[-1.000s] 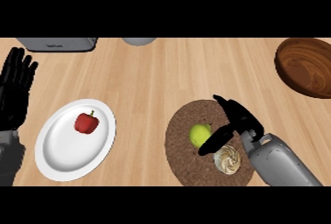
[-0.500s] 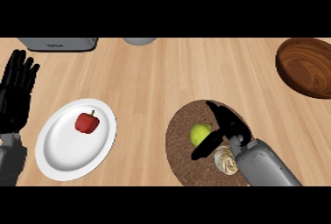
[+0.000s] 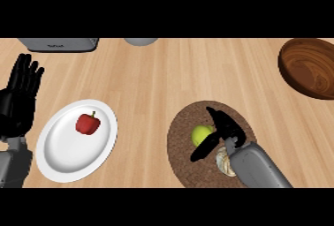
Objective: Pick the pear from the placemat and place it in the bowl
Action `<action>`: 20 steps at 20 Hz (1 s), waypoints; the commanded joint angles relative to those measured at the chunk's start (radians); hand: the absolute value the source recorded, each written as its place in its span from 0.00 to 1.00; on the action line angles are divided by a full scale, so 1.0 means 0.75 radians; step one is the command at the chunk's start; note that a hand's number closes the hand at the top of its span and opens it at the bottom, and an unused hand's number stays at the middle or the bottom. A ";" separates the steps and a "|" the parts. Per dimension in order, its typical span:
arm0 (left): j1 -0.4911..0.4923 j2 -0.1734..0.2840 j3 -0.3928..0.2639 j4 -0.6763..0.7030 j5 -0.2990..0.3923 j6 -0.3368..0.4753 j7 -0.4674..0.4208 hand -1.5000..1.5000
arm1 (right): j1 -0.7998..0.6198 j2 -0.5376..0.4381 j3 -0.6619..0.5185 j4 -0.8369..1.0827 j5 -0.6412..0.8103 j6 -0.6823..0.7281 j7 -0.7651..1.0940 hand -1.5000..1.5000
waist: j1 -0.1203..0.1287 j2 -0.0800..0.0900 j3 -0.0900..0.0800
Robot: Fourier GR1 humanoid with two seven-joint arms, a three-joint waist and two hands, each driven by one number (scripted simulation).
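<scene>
Green pear [image 3: 201, 133] x1, wooden bowl [image 3: 312, 67] x1, placemat [image 3: 189, 154] x1.

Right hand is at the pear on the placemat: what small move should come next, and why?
Probably curl the right hand shut around the pear. Its fingers and thumb already flank the fruit on the placemat but look uncurled; the bowl sits far off, upper right.

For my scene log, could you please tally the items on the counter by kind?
Produce: 2 – pear, red pepper
Dishes: 2 – plate, bowl
Mats: 1 – placemat
Grey items at the far edge: 2 – boxy one, round one
Other: 1 – cream swirled item
Total: 8
</scene>
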 commanded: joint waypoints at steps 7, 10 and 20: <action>0.015 0.006 0.060 -0.015 0.026 -0.057 0.023 0.50 | 0.070 0.020 -0.024 -0.045 0.044 0.106 0.137 0.00 | -0.005 -0.002 0.000; -0.085 0.028 0.088 0.070 0.018 -0.074 0.027 0.50 | 0.084 0.060 -0.013 0.152 0.185 -0.019 -0.180 1.00 | -0.002 0.001 0.000; -0.085 -0.029 0.048 -0.039 -0.036 -0.030 0.139 0.50 | 0.058 0.058 -0.086 0.032 0.331 0.036 -0.130 1.00 | -0.003 -0.001 0.000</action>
